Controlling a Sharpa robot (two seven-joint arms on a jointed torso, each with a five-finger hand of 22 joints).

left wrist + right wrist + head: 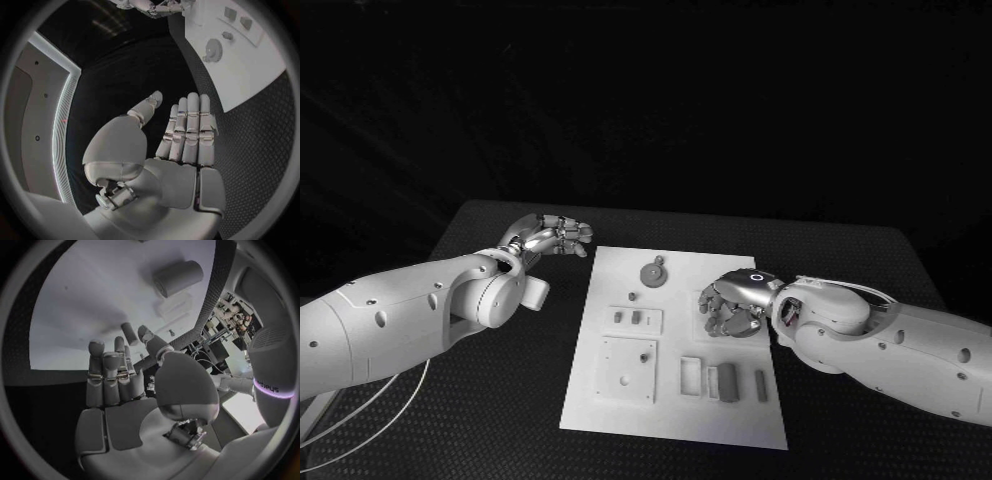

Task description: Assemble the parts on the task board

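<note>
The white task board [733,425] lies in the middle of the black table. Grey parts rest on it: a round toothed piece [653,271] at the far end, a small plate with two pieces [635,318], a square plate [627,368] and trays and lying cylinders near the front. My right hand [737,302] hovers over the board's right edge with its fingers curled downward. In the right wrist view my right hand [119,385] has its thumb close to one finger; whether something is pinched there I cannot tell. A grey cylinder [178,277] lies beyond it. My left hand [554,237] holds nothing, off the board's far left corner.
The black table [502,420] has bare mat to the left and right of the board. In the left wrist view the left hand [187,135] shows straight fingers over the mat, with the board [250,85] and toothed piece [214,50] beyond. A white cable [365,415] hangs at the front left.
</note>
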